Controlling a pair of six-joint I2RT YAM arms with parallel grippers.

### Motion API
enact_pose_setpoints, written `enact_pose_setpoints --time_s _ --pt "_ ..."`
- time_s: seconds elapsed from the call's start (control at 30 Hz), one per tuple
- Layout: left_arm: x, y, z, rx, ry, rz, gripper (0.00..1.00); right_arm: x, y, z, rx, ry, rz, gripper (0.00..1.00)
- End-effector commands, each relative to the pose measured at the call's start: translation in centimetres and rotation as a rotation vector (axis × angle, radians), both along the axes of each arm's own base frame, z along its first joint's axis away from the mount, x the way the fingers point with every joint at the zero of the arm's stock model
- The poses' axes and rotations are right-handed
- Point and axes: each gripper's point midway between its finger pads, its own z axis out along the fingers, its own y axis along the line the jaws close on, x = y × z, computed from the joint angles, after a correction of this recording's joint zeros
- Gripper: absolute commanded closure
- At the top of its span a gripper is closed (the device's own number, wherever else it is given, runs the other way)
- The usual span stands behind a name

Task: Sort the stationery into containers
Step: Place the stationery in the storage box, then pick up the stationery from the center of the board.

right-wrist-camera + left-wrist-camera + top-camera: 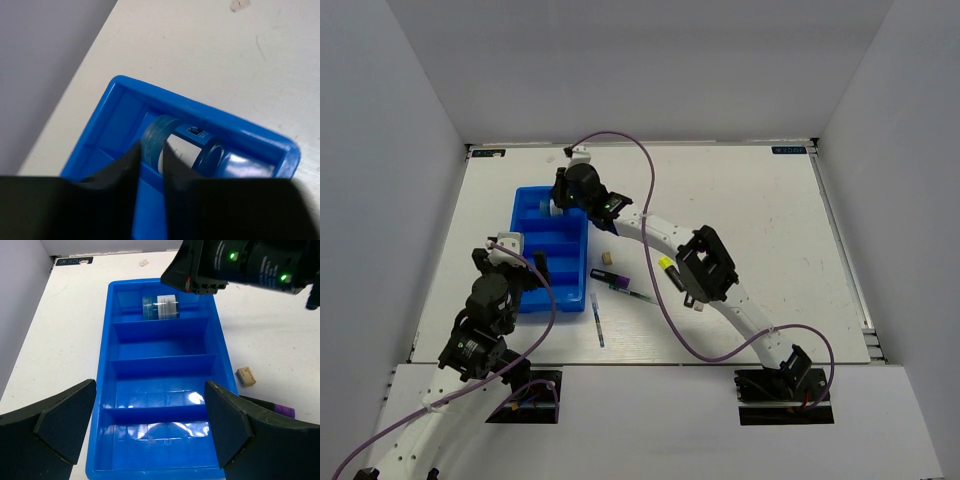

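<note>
The pot (161, 307) lies on its side in the end compartment of the tray (105, 365), the one at the tray's 12 o'clock end, farthest from the arm bases. Its white label faces up and its teal lid points toward 9 o'clock. It seems to rest against the divider on its 6 o'clock side. The three other compartments hold nothing I can see.

From where I stand, the right gripper (151, 152) hangs just over that end compartment, above the pot and a little to its 3 o'clock side. Its jaws are drawn to a narrow slit and nothing sits between them. The pot is not gripped.

The left gripper (150, 382) hovers at the tray's 6 o'clock end, jaws spread wide and empty, one finger toward each long wall.

The tray sits on the white table (750, 220) toward 9 o'clock of its middle, long axis running 12 to 6. The rest of the stationery is loose on the table off the tray's 3 o'clock side.
- The eraser (245, 376) lies nearest, just beside the tray wall but apart from it.
- The marker (608, 279) lies a little toward 6 o'clock of the eraser, its purple tip pointing to about 4 o'clock.
- One pen (640, 297) runs on from that tip.
- A second pen (597, 320) lies toward 6 o'clock of the marker, roughly parallel to the tray.
- A yellow-capped highlighter (666, 266) shows farther toward 3 o'clock, partly under the right arm.
</note>
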Motion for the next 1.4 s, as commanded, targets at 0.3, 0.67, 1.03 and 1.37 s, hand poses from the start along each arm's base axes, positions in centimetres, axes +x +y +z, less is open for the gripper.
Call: enact_pose_setpoints --time_s 0.3,0.67,1.03,1.37 --pt "0.5 -0.2 -0.9 0.007 0.028 0.003 1.00 -2.7 -6.1 16.9 -0.154 -0.336 0.195 0.38" --pt "0.9 -13.1 -3.6 -0.029 0.603 -0.371 0.52 -7.8 -29.7 10.4 -0.708 -0.041 0.253 1.00" --pt "3.5 -18.3 -9.4 -0.070 0.794 -0.025 0.40 -18.0 -39.8 1.7 -0.580 0.512 0.251 1.00" --pt "8.0 -19.5 -12.8 0.010 0.766 0.117 0.52 -19.7 -41.6 -2.0 -0.449 0.506 0.194 1.00"
